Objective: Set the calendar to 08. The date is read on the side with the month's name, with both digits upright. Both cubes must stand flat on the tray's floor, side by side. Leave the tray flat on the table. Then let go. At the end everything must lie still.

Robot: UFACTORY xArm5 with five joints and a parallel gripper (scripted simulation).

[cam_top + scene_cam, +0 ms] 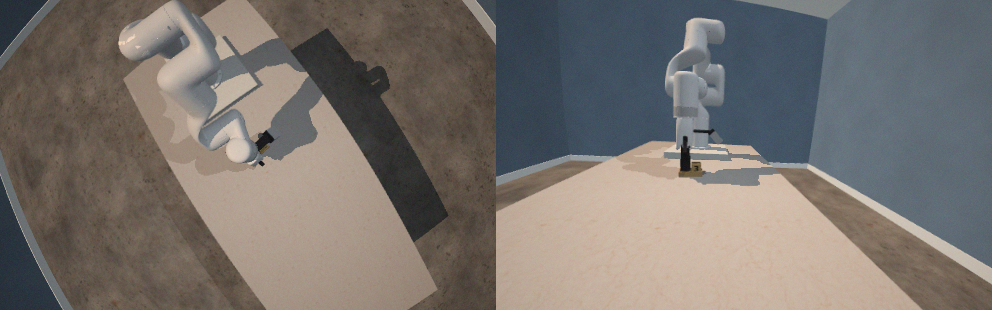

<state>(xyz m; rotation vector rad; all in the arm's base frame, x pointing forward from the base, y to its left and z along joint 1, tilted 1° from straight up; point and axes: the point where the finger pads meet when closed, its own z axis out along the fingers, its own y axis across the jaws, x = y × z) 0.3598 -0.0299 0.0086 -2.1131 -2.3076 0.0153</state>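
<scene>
The calendar is a small wooden tray (690,173) that lies flat on the table, far from the exterior camera. One wooden cube (697,167) stands in its right half. My gripper (685,161) points straight down into the tray's left half and is shut on the other cube, which its black fingers hide. From above, the tray and the gripper (261,143) show only as a small dark and tan patch beside the arm's white wrist. No digits and no month name can be read at this size.
The arm's white base plate (696,152) lies on the table behind the tray. The arm's wrist (240,150) overhangs the tray from above. The table's long edges run on both sides.
</scene>
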